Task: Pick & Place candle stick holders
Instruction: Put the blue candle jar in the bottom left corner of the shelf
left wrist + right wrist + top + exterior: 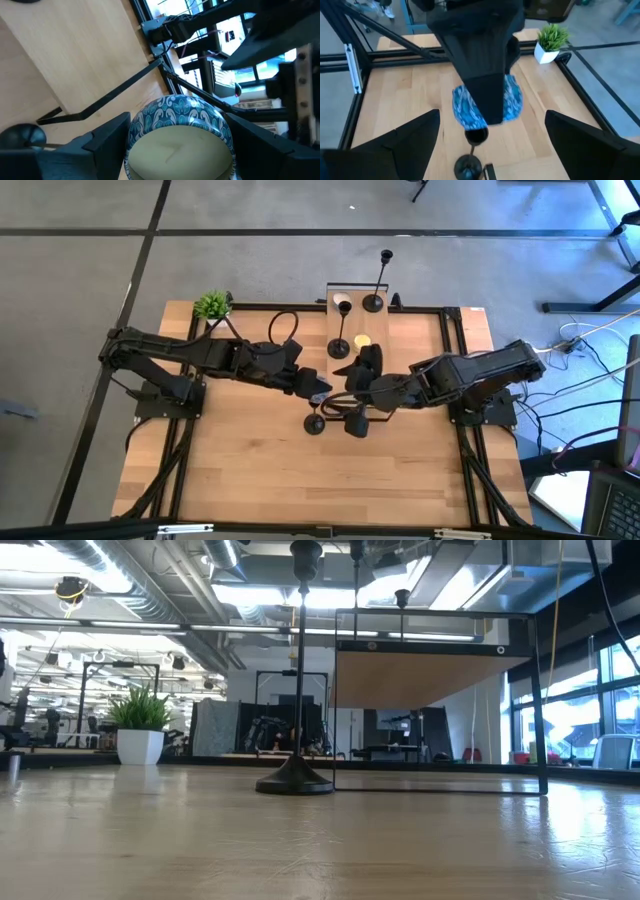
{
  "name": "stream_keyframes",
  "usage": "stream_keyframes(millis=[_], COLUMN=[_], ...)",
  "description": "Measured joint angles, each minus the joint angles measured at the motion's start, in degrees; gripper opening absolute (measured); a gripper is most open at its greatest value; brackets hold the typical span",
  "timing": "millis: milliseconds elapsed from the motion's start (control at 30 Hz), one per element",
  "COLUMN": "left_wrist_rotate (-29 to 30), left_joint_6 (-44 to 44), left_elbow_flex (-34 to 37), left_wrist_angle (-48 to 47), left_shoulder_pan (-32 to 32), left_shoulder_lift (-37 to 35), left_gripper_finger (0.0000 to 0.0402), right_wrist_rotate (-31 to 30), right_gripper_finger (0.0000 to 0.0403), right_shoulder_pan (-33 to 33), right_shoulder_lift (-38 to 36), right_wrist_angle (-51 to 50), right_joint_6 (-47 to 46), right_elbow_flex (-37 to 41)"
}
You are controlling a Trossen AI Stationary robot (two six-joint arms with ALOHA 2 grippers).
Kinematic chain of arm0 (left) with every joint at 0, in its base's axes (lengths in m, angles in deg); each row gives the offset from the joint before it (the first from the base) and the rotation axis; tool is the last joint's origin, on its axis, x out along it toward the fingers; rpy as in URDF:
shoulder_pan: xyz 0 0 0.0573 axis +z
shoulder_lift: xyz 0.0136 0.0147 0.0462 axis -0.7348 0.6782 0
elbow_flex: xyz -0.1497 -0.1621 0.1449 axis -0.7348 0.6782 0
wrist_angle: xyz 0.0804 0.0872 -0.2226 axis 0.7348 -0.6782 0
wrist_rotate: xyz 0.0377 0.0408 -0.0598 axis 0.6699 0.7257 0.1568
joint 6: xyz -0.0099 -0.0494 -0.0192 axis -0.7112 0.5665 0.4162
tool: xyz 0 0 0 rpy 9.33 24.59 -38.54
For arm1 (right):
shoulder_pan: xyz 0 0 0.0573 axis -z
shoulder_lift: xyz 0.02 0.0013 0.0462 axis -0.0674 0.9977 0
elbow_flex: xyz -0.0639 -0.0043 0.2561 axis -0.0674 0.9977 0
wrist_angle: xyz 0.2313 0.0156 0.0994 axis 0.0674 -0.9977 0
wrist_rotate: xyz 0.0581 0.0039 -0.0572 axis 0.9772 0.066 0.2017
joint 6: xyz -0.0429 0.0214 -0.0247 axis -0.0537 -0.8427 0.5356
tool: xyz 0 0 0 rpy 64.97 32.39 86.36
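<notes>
Black metal candle stick holders: three, approx. One [315, 420] stands mid-table between both grippers; two more [340, 340] [376, 290] near the far edge. Left gripper [322, 391] clamps a blue-patterned candle [177, 137]; right gripper [352, 402] hangs wide open, empty. Best to lower the candle centred over the cup, slowly. Candles: probably three.

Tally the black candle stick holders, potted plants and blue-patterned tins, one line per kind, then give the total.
black candle stick holders: 3
potted plant: 1
blue-patterned tin: 1
Total: 5
</notes>
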Motion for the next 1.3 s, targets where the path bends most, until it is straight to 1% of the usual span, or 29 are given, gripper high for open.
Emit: stream_keyframes(millis=[133, 400, 567, 767, 967, 1200, 1300], left_wrist_rotate=[0.32, 0.30, 0.17, -0.56, -1.23, -1.68, -2.00], left_joint_6=[-0.05, -0.62, -0.66, -0.65, -0.65, -1.08, -1.08], left_elbow_flex=[0.00, 0.00, 0.00, 0.01, 0.04, 0.02, 0.02], left_wrist_angle=[1.34, 0.97, 0.95, 1.15, 3.13, 3.90, 4.38], left_shoulder_pan=[0.02, 0.00, 0.07, -0.33, -0.33, 0.24, 0.17], left_shoulder_lift=[0.00, 0.00, 0.25, 1.26, 2.62, 2.57, 2.45], left_gripper_finger=[0.0288, 0.0289, 0.0288, 0.0288, 0.0288, 0.0288, 0.0288], right_wrist_rotate=[0.34, 0.18, -1.59, 0.06, 0.44, 2.13, 2.15], right_gripper_finger=[0.0365, 0.0365, 0.0365, 0.0365, 0.0365, 0.0365, 0.0365], right_shoulder_pan=[0.55, 1.50, 1.94, 2.63, 2.67, 2.58, 2.30], right_shoulder_lift=[1.33, 2.79, 2.79, 3.33, 3.63, 3.63, 3.65], right_wrist_angle=[0.57, 0.65, 3.03, 4.42, 3.99, -1.30, -1.59], right_joint_6=[0.32, 1.36, 3.32, 4.19, 4.07, 1.62, 1.56], right_elbow_flex=[0.01, 0.02, 0.02, -0.79, -0.76, -0.76, -0.76])
